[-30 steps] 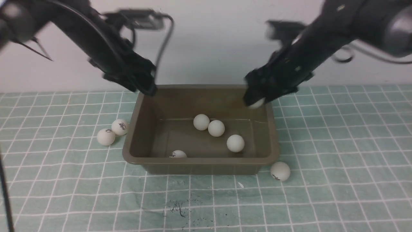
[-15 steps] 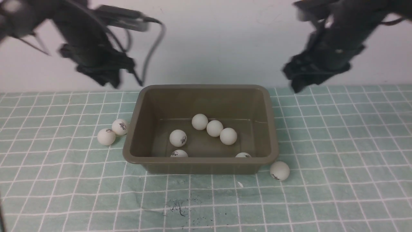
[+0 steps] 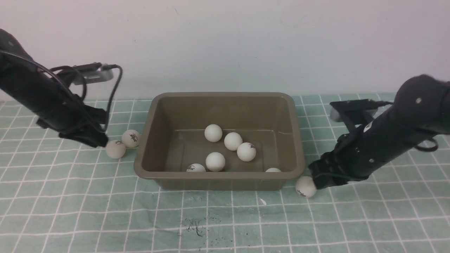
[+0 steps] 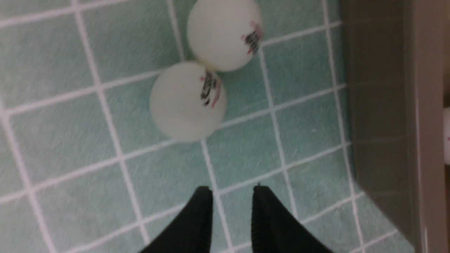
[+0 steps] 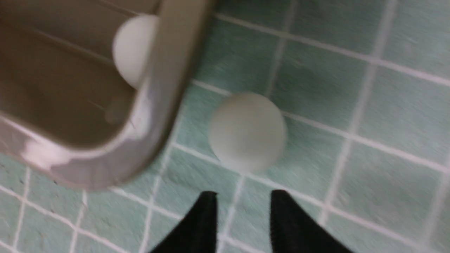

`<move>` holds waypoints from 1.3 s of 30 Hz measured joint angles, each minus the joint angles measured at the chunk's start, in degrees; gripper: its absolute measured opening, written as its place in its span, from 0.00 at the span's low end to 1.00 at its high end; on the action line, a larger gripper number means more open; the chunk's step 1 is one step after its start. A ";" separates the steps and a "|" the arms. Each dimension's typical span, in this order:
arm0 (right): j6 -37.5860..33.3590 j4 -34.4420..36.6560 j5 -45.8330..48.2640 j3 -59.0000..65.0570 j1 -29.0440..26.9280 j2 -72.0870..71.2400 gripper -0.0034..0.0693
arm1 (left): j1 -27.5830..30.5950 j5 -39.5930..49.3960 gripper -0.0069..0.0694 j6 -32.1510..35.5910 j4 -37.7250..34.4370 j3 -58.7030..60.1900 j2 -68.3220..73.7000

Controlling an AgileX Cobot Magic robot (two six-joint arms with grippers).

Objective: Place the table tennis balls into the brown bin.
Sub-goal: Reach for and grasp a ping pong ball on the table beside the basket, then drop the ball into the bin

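The brown bin (image 3: 218,174) stands mid-table with several white table tennis balls (image 3: 233,141) inside. Two balls lie touching left of it, one (image 3: 115,149) nearer my left gripper (image 3: 102,142), the other (image 3: 130,138) by the bin wall. In the left wrist view both balls (image 4: 188,102) (image 4: 225,33) lie just beyond the left gripper (image 4: 232,189), which is open and empty. One ball (image 3: 305,186) rests off the bin's front right corner, right at my right gripper (image 3: 316,181). In the right wrist view this ball (image 5: 248,130) sits just beyond the open, empty right gripper (image 5: 242,195).
A green cloth with a white grid (image 3: 225,218) covers the table, with dark scribbles (image 3: 197,226) near the front. The bin's outer wall (image 4: 379,105) is close beside the left gripper. The bin's rim corner (image 5: 168,88) is close beside the right gripper.
Both arms swung out from above the bin and came down to the table, left arm to the left pair, right arm to the front-right ball. Two more balls lie in the bin; others rolled.
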 joint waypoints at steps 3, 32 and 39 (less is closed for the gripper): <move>-1.94 2.73 -1.93 0.00 0.05 2.44 0.64 | -1.74 -3.76 0.55 0.34 1.30 0.00 1.23; -1.95 0.62 5.02 -5.78 -3.94 -4.46 0.18 | -7.54 -2.60 0.55 -2.15 0.57 -5.23 -6.99; -4.48 6.87 4.86 -6.98 -3.18 -1.10 0.62 | -14.94 -2.77 0.64 -0.17 -2.35 -5.23 -1.21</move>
